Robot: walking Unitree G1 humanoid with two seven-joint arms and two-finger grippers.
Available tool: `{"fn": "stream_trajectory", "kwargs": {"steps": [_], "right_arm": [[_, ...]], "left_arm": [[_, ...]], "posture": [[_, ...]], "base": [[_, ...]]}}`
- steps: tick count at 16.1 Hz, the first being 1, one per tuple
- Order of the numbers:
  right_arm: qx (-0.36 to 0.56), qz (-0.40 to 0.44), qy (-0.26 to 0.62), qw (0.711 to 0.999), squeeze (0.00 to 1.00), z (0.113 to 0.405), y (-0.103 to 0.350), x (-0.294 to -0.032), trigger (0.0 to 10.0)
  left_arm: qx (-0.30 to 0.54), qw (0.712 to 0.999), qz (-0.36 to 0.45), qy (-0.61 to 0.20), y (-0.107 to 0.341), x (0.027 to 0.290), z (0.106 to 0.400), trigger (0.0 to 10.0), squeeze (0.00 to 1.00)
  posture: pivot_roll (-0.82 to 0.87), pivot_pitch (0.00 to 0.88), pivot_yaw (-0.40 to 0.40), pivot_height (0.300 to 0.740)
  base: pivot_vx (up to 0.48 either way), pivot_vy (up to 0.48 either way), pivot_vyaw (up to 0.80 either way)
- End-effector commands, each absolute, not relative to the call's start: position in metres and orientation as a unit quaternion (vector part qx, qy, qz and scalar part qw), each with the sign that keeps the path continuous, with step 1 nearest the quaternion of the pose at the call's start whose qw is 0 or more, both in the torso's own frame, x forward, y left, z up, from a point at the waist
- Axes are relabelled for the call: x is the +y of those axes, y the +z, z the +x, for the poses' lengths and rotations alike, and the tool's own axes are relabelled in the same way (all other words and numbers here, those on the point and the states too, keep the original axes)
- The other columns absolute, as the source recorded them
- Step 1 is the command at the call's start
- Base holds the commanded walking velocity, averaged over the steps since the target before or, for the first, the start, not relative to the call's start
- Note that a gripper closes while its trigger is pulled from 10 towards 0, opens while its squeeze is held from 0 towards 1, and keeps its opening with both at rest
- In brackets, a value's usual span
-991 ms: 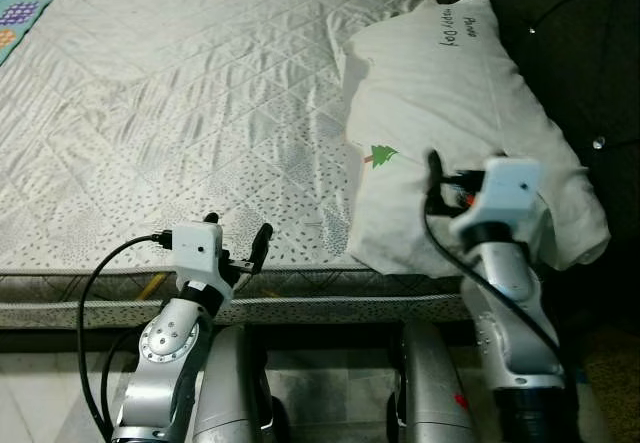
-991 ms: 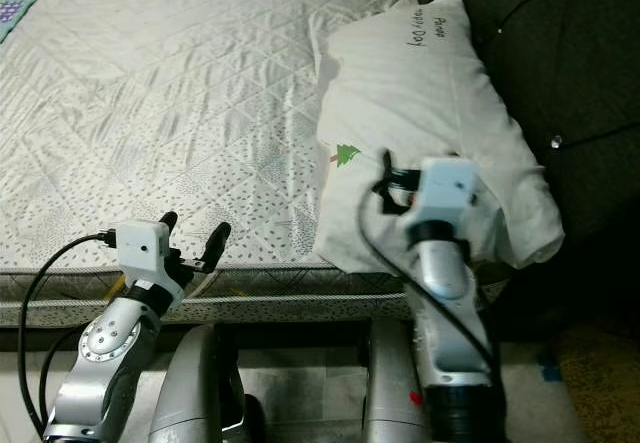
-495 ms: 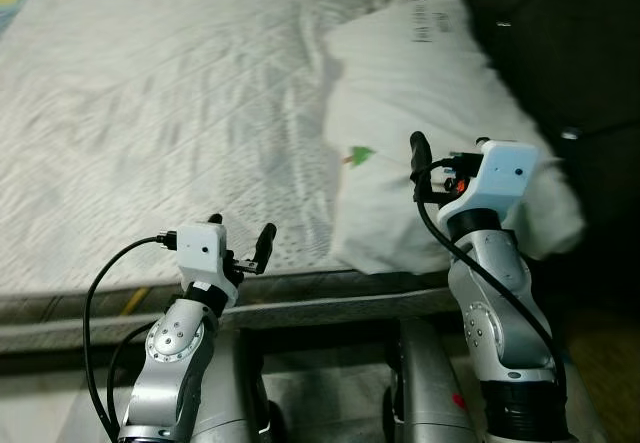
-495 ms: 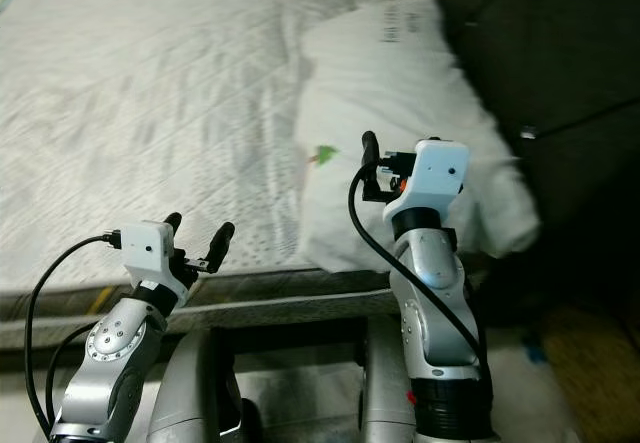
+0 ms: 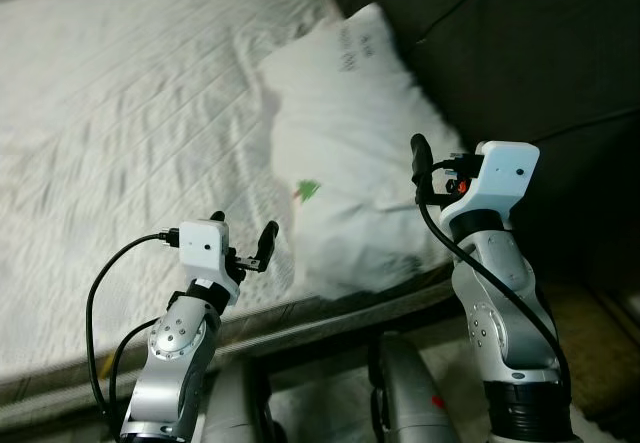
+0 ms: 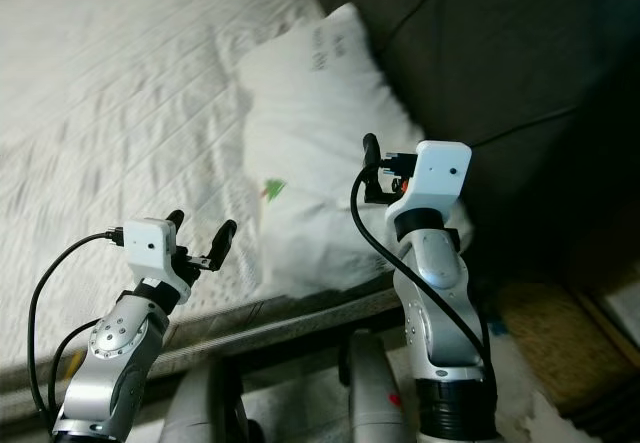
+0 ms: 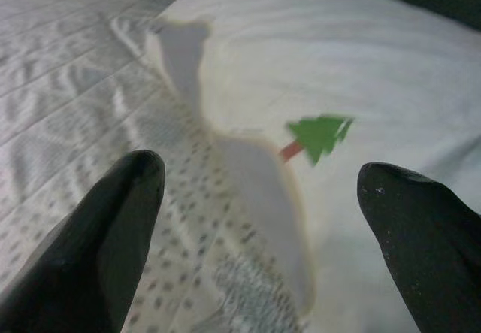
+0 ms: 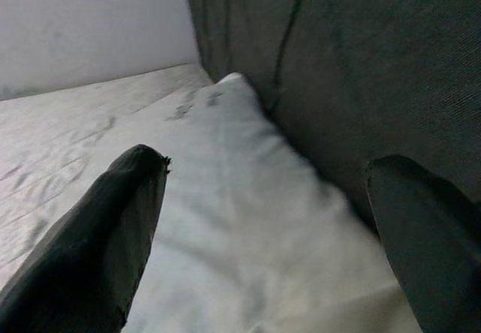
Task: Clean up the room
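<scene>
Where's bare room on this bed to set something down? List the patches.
The mattress is bare from the pillow out to the robot's left and down to its near edge, ahead of the open left gripper. It's crowded by the dark headboard, where the pillow lies below the open right gripper.

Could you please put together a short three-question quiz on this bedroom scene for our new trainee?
1. True or false: the left gripper is shut on the pillow.
2. What small green picture is printed on the pillow?
3. What does the pillow lie against? A) a dark headboard B) a window C) a lamp

Key:
1. False; its fingers are open and hold nothing, over the mattress edge.
2. A green tree.
3. A. The right gripper, open, points at the pillow.
</scene>
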State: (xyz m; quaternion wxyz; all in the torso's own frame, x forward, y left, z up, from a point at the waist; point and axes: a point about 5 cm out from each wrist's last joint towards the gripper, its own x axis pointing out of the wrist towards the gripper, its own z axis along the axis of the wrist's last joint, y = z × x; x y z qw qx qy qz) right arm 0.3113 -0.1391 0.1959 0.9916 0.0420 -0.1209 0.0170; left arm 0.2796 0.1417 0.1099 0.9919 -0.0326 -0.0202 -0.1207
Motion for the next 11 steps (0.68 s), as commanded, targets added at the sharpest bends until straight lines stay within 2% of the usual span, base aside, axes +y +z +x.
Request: {"fn": "stream_trajectory", "kwargs": {"steps": [1, 3, 11], "right_arm": [[-0.126, 0.042, 0.022, 0.991, 0.00, 0.3083, 0.1982, -0.1386, 10.0], [-0.123, 0.038, 0.024, 0.991, 0.00, 0.3080, 0.1965, -0.1393, 10.0], [-0.133, 0.033, 0.045, 0.990, 0.00, 0.3066, 0.1972, -0.1332, 10.0]], "left_arm": [[-0.018, 0.993, -0.022, -0.113, 0.1070, 0.1466, 0.2782, 10.0, 0.00], [-0.019, 0.994, -0.017, -0.105, 0.1075, 0.1479, 0.2790, 10.0, 0.00], [-0.019, 0.993, -0.017, -0.116, 0.1074, 0.1470, 0.2787, 10.0, 0.00]], "posture": [[-0.05, 0.136, 0.078, 0.653], [-0.05, 0.134, 0.077, 0.674], [-0.04, 0.128, 0.082, 0.740]], "base": [[0.000, 0.000, -0.44], [0.000, 0.000, -0.44], [0.000, 0.000, 0.00]]}}
